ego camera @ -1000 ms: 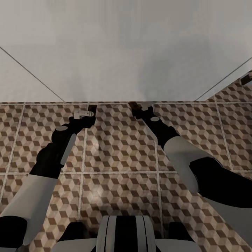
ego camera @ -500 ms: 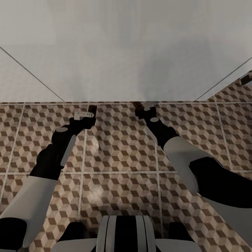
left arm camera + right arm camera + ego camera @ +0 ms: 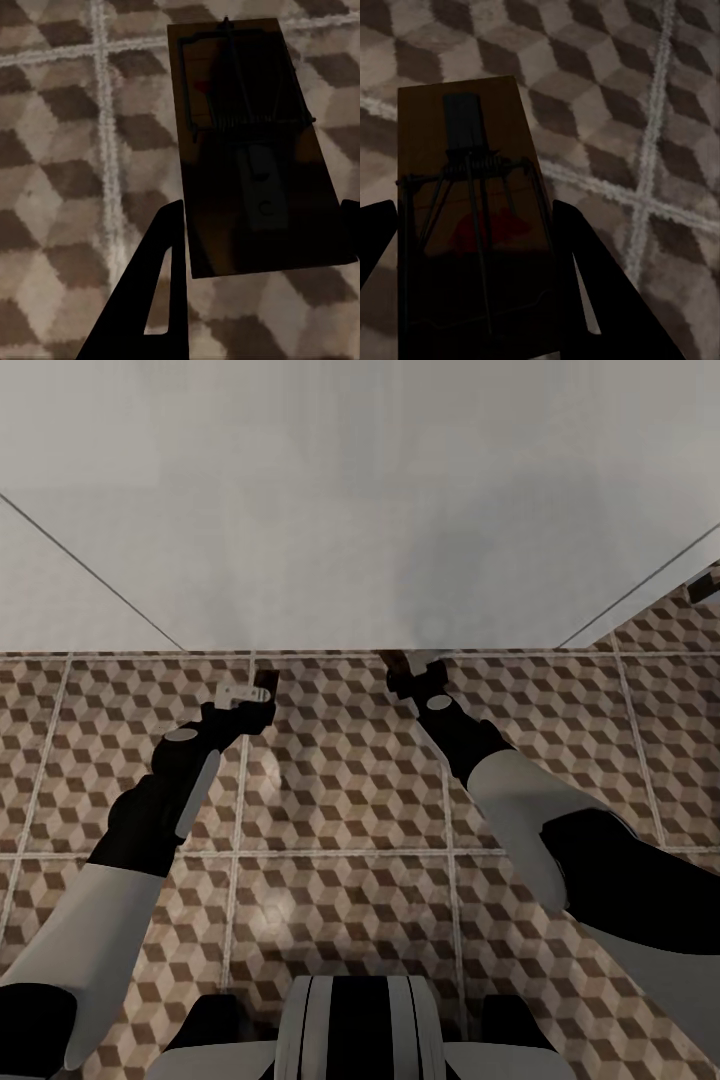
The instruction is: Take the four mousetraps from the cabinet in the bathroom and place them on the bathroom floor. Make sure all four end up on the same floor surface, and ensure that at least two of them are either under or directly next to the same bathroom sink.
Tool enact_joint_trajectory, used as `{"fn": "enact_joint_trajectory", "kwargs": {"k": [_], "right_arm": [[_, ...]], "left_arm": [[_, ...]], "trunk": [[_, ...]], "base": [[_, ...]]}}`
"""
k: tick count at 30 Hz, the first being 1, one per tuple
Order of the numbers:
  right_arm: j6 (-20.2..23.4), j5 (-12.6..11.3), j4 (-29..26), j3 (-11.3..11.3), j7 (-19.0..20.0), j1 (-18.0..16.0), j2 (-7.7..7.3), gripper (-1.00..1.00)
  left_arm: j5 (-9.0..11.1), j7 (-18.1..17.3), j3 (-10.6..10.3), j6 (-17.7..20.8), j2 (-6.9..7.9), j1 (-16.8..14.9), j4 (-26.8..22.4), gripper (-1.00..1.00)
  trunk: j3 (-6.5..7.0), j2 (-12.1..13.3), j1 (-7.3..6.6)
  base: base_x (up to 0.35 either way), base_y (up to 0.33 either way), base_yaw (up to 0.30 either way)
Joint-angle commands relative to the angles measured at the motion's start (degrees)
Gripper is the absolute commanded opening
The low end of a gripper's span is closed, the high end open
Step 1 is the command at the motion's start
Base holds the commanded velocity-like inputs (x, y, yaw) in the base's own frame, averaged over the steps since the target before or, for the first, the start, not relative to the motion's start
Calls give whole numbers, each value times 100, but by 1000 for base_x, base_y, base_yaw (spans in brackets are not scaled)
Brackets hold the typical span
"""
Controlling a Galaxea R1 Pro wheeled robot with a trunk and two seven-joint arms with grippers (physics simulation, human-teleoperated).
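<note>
Both claws low at the wall's foot
Since a second ago the left claw edged toward 5 o'clock; the right claw barely shifted. Each is spread wide around a brown flat wooden mousetrap on the cube-patterned tile floor.

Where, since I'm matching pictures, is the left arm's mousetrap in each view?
Head view: left mousetrap at the left end effector tip, near the wall base.
Left wrist view: between the fingers, at.
Right wrist view: another mousetrap.
Shared: cube-patterned bathroom floor.

Cube-patterned bathroom floor, a mousetrap flat on it, another mousetrap likewise.
</note>
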Motion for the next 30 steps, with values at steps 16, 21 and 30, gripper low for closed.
{"fn": "enact_joint_trajectory", "kwargs": {"k": [16,21,30], "right_arm": [[-342,16,8,23,-71,-4,0,-100],[-342,15,8,23,-73,-4,-5,-100],[-342,15,8,16,-74,-4,-14,-100]], "left_arm": [[50,53,-18,42,6,-2,21,-100],[50,54,-18,50,6,-2,15,-100],[50,54,-18,54,0,-2,13,-100]], "trunk": [[-3,-1,-1],[-3,-1,-1],[-3,-1,-1]], "base": [[0,0,0],[0,0,0],[0,0,0]]}}
